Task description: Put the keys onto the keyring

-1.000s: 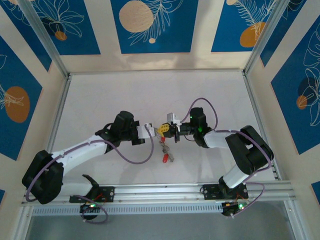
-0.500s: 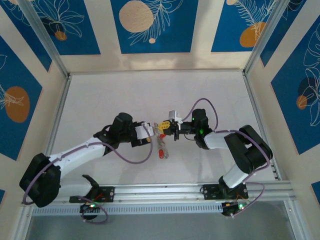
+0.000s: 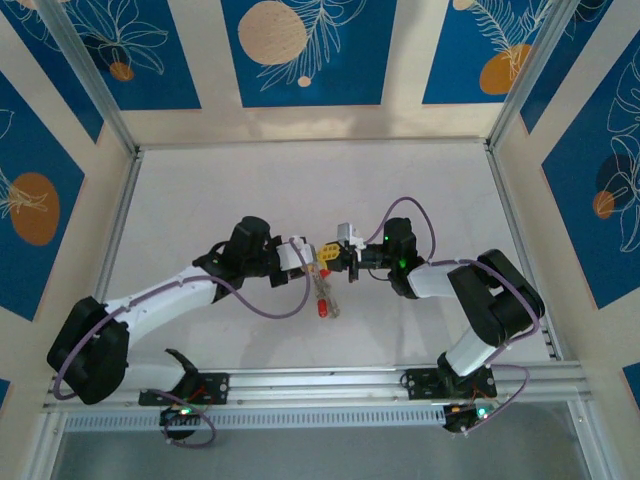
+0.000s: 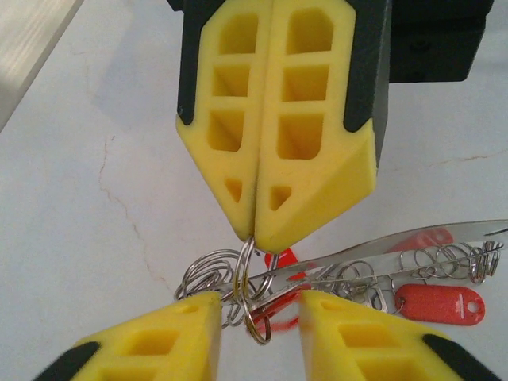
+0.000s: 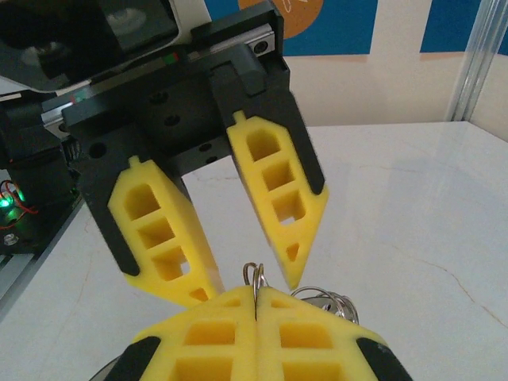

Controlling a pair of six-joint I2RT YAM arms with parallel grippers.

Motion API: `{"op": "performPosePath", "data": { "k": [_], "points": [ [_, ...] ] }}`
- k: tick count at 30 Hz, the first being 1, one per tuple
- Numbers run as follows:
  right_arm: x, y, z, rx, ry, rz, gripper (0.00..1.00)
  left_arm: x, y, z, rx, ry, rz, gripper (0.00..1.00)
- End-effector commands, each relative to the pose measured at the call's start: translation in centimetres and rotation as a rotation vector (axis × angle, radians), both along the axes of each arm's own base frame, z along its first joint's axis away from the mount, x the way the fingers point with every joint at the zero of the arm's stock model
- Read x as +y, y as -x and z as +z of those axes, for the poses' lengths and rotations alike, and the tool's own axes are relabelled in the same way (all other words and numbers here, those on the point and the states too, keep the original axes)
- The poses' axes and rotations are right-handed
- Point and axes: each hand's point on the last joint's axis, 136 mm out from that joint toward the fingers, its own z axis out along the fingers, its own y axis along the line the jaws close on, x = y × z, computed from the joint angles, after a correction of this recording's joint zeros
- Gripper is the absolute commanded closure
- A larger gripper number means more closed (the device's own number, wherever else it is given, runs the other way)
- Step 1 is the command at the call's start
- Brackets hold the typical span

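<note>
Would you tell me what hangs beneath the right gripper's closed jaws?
A thin ring pinched at their tips, a cluster of small rings, a silvery strip and a red tag; whether keys lie among them is hidden.

Left arm's [image 3: 160, 295] jaws stand parted, facing the right arm's [image 3: 440, 278] closed jaws.
</note>
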Motion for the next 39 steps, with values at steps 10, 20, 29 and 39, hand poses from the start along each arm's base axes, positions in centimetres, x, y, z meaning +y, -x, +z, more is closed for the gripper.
{"op": "performPosePath", "data": {
  "k": [10, 20, 29, 39],
  "points": [
    [0.5, 1.3, -0.6, -0.019, 0.015, 0.053, 1.00, -1.1, -0.6, 1.8, -0.013, 0.036, -0.027, 0.92],
    [0.2, 1.3, -1.0, -0.044, 0.061, 0.038, 1.00, -0.8, -0.2, 2.8, -0.031, -0.004, -0.048, 1.00],
    [0.4, -0.1, -1.0, -0.072, 0.161, -0.051, 0.83, -1.0, 0.4, 3.2, -0.010, -0.172, -0.087, 1.00],
    [0.9, -0.3, -0.7, -0.067, 0.193, -0.080, 1.00, -2.0, 1.0, 3.6, -0.015, -0.241, -0.117, 1.00]
  ]
}}
